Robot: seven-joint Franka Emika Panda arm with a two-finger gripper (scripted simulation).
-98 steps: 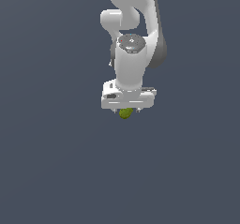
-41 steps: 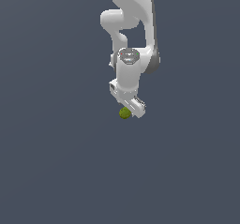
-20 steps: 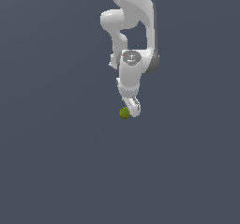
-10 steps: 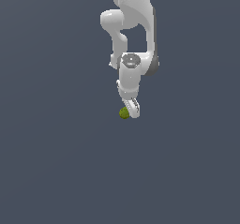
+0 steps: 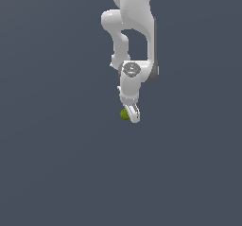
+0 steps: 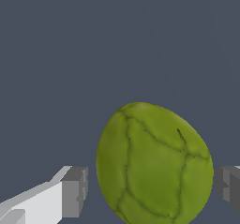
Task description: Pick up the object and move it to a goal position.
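Observation:
The object (image 5: 124,114) is a small olive-green lump with dark crack-like lines, lying on the plain dark grey floor. My white gripper (image 5: 129,117) points straight down and is turned edge-on in the exterior view, its fingers reaching down around the lump. In the wrist view the object (image 6: 154,164) fills the space between the two grey finger pads (image 6: 75,191). A narrow gap shows between that pad and the lump, and the other pad sits right beside its opposite side. The gripper (image 6: 151,190) is open and straddles the object.
The dark grey floor (image 5: 52,163) stretches evenly all around with nothing else on it. The white arm (image 5: 134,26) rises above the gripper to the frame's upper edge.
The hand has turned about its vertical axis from broadside to edge-on and come down a little. The object has stayed where it was.

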